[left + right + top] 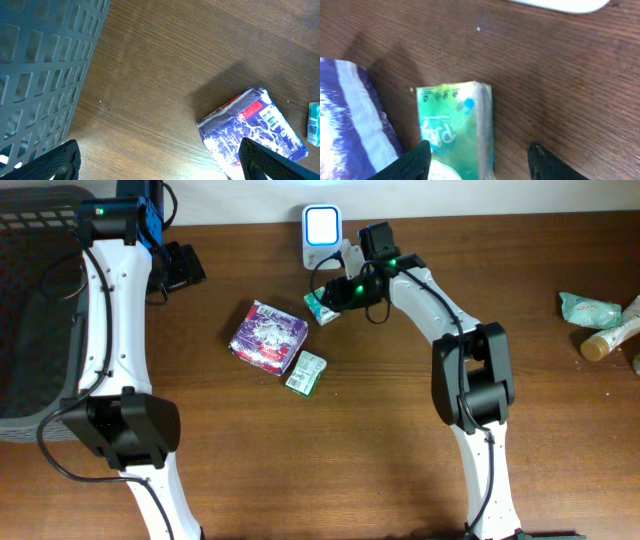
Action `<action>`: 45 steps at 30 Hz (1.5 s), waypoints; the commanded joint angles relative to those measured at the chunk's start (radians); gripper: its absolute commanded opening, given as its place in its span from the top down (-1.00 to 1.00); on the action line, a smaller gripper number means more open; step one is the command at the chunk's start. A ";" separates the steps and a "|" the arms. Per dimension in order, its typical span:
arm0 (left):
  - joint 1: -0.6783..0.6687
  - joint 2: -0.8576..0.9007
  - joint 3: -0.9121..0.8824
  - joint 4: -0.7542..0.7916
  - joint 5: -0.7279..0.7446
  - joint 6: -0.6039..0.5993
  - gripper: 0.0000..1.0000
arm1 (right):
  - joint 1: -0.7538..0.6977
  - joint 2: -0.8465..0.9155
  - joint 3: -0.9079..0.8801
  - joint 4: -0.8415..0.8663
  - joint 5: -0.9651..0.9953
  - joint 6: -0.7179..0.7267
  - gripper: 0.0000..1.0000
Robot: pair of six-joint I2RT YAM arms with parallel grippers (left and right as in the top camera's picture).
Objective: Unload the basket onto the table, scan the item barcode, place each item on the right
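Note:
The item, a small green packet (455, 130), lies flat on the wooden table just below the white barcode scanner (321, 227). My right gripper (480, 162) straddles the green packet (322, 306). Its jaws are part-way open: the left finger is against the packet's edge, and bare wood shows between the packet and the right finger. My left gripper (160, 162) hangs wide open over bare table near the basket, with a purple-and-white packet (255, 125) beside its right finger. In the overhead view the left gripper (180, 268) is at the upper left.
A dark mesh basket (30, 300) fills the left edge. The purple packet (268, 336) and a second green packet (306, 372) lie mid-table. A green pouch (590, 308) and a bottle (610, 338) lie at the far right edge.

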 commanded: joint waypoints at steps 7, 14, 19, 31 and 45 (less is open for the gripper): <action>0.003 0.013 -0.004 -0.002 0.000 -0.010 -0.98 | 0.022 0.066 -0.003 0.013 -0.053 0.047 0.28; 0.003 0.013 -0.004 -0.002 0.000 -0.010 -0.98 | 0.027 0.046 0.053 -0.074 -0.048 0.046 0.92; 0.003 0.013 -0.004 -0.002 0.000 -0.010 -0.98 | 0.028 -0.007 0.176 -0.192 0.039 -0.018 0.92; 0.003 0.013 -0.004 -0.002 0.000 -0.010 -0.98 | 0.198 -0.007 0.305 -0.208 1.145 -0.327 0.92; 0.003 0.013 -0.004 -0.002 0.000 -0.010 -0.98 | 0.158 0.013 0.300 0.347 0.779 -0.595 0.92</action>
